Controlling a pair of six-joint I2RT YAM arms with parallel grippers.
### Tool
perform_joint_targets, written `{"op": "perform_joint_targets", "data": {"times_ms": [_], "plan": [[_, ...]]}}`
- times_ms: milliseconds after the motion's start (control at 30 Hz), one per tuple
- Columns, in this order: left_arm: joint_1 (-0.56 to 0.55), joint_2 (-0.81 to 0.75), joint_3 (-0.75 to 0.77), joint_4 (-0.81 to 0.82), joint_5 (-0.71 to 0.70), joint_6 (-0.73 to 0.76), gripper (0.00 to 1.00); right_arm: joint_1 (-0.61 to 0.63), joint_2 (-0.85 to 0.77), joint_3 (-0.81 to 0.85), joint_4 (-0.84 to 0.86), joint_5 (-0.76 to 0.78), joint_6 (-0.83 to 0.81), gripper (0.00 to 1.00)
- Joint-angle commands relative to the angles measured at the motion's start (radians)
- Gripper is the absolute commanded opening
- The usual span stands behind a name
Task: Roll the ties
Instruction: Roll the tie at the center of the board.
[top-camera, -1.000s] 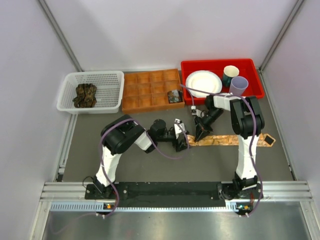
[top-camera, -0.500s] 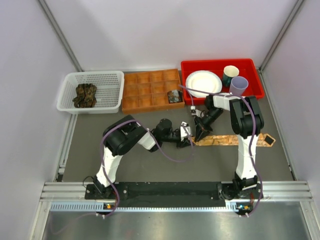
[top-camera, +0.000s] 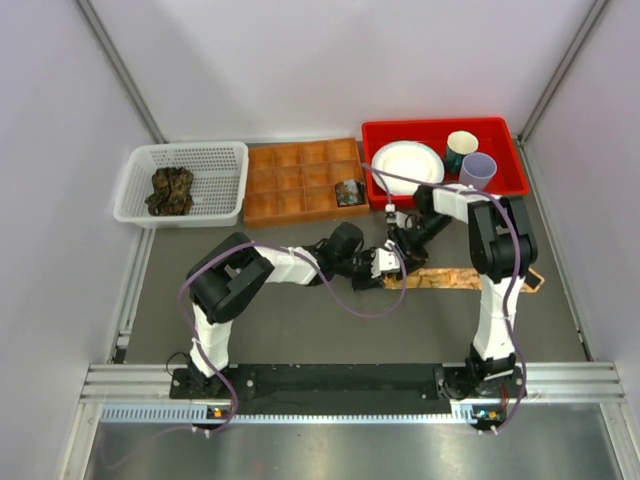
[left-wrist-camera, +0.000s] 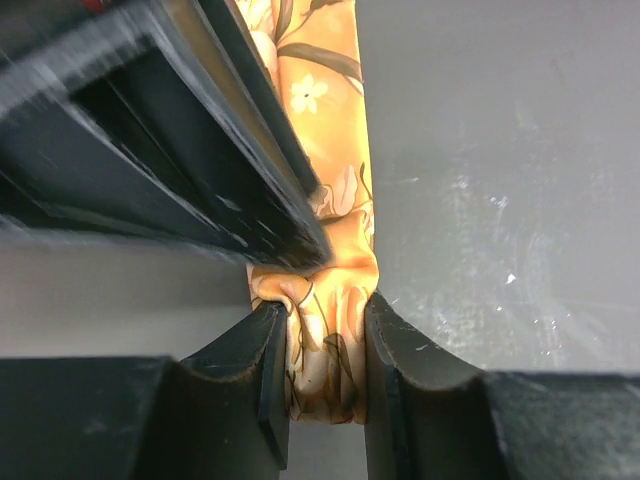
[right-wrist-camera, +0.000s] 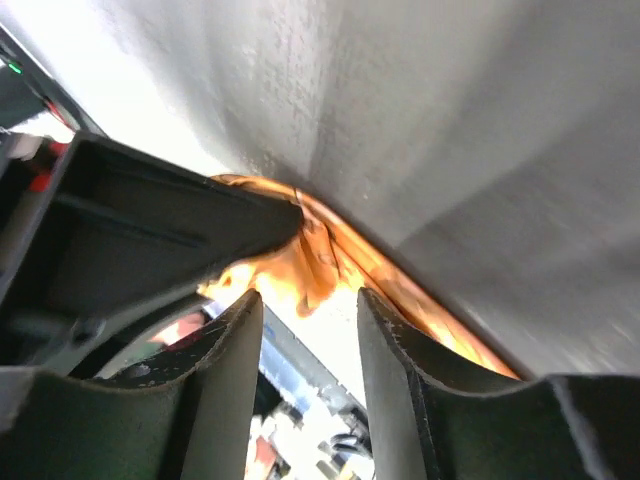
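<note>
A tan-orange tie (top-camera: 465, 278) lies flat on the grey table, running right from the two grippers. My left gripper (top-camera: 385, 266) is shut on its bunched left end, and the left wrist view shows the folded fabric (left-wrist-camera: 325, 370) squeezed between the jaws (left-wrist-camera: 325, 312). My right gripper (top-camera: 401, 246) hovers just behind that end with its jaws open. In the right wrist view nothing lies between them (right-wrist-camera: 308, 300), and the tie (right-wrist-camera: 320, 262) sits just beyond the fingertips. Dark ties (top-camera: 171, 190) are heaped in the white basket, and a rolled one (top-camera: 349, 192) sits in the brown tray.
At the back stand a white basket (top-camera: 225, 155), a brown compartment tray (top-camera: 290, 180) and a red bin (top-camera: 500, 130) holding a white plate (top-camera: 406, 165) and two cups (top-camera: 462, 148). White walls close in both sides.
My left gripper has reached right to the tie's end and closed on it. The right gripper has opened and let the tie go.
</note>
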Motion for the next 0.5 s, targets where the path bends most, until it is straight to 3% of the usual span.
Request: {"op": "perform_joint_targets", "data": {"times_ms": [0,233,467], "plan": [[0.011,-0.002,0.027,-0.279,-0.107,0.047,0.07,-0.085,-0.107,-0.009,0.062,-0.063,-0.018,0.43],[0.004,0.030,0.102,-0.403,-0.111,0.074,0.07,-0.074,-0.129,-0.066,0.135,-0.252,0.091,0.39],[0.004,0.037,0.119,-0.428,-0.111,0.082,0.09,0.004,-0.065,-0.106,0.238,-0.252,0.150,0.37]]}}
